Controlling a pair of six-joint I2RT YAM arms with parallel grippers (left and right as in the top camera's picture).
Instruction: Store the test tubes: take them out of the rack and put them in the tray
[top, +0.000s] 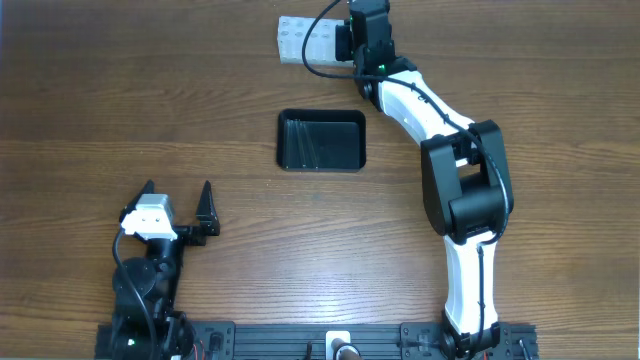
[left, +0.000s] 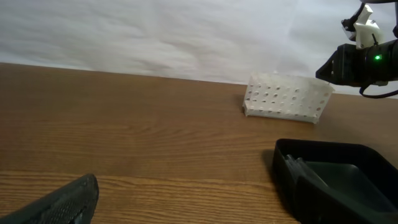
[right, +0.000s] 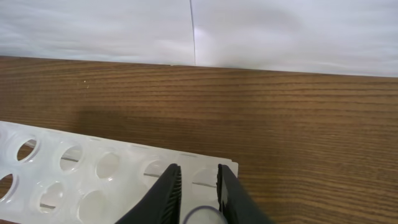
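Fingers (right: 166, 194) of the right gripper (right: 198, 173) stand close together over the end corner of the rack (right: 93, 168). Between them, at the very edge of my wrist picture, sits the round rim of a tube (right: 202, 213). I read that as a clasp on the tube, with the tube not yet out of its hole.

So the step in hand is the pull. I judge the next move calls for a straight lift without tilt until the tube clears the rack, then a carry to the tray (top: 281, 142), which lies well apart from the rack, toward the arm bases. Faint clear shapes in the tray look to me like tubes already stored, and the other holes I can see are empty, so the job seems far along.

The left gripper (top: 178, 190) rests spread wide near its own base, holding nothing.

The right wrist view gives me the rim between the fingers, where from above the wrist covers that corner. The top view gives the path from rack to tray. The left wrist view adds the rack's side and the tray's wall.
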